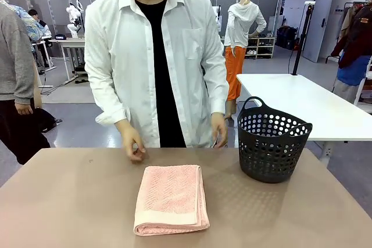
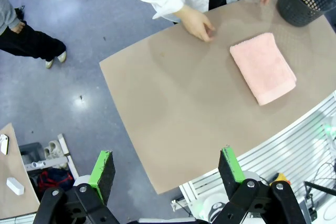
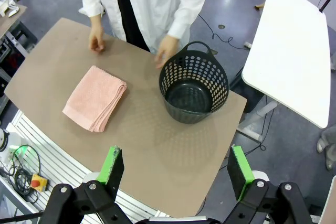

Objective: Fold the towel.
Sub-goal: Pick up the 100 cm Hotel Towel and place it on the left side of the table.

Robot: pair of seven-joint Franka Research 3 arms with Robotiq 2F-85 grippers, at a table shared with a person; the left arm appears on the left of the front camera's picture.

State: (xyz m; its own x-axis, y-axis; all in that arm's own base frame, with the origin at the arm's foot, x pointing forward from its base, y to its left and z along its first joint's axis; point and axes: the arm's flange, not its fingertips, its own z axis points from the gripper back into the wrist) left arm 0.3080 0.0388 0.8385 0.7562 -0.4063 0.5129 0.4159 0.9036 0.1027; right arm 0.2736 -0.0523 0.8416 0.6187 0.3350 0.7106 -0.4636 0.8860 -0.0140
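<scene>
The towel (image 1: 171,198) lies folded flat around the middle of the table (image 1: 70,201), its smooth plain band at the near end. The layered fold edges show along one long side in the right wrist view (image 3: 95,98); how many layers there are is hard to tell. No label or writing is readable. A black perforated basket (image 1: 272,143) stands near the towel, toward the table's right edge. The person's hands (image 1: 132,143) rest at the far edge. The left gripper (image 2: 167,174) and right gripper (image 3: 176,174) hang high above, both spread wide and holding nothing.
</scene>
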